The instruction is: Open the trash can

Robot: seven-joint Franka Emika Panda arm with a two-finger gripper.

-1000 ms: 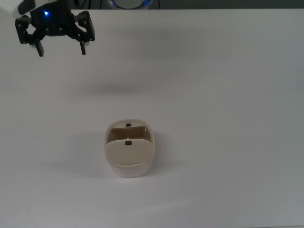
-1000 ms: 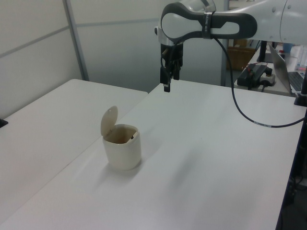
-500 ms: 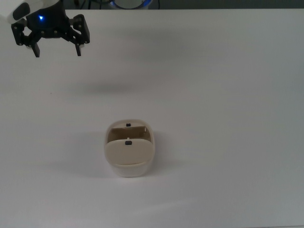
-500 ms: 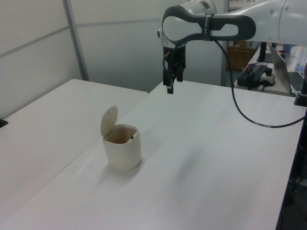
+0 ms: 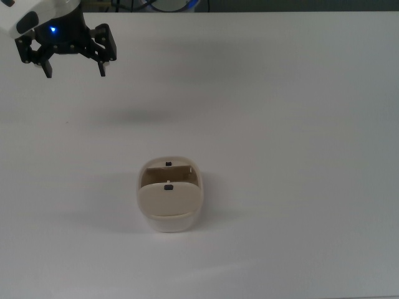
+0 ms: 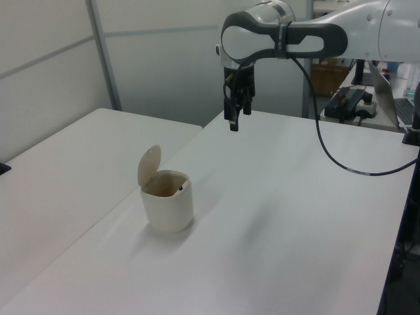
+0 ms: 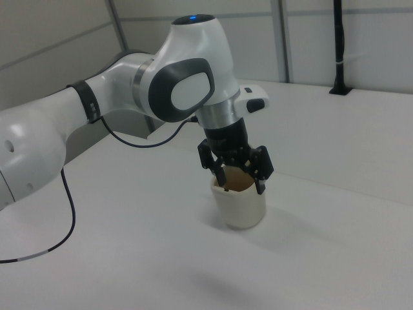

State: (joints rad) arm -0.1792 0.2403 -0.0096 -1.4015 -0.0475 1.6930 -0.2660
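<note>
On the white surface [image 5: 299, 124] we see the trash can [image 5: 169, 205] standing near the middle, its lid [image 6: 149, 166] tipped up and the mouth showing. The gripper [image 5: 73, 67] hangs well apart from it in the top view's upper left, jaws spread and empty.

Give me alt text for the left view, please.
A small cream trash can stands on a white table with its lid flipped up. The robot's gripper hangs open, empty, above the table, well apart from the bin.
</note>
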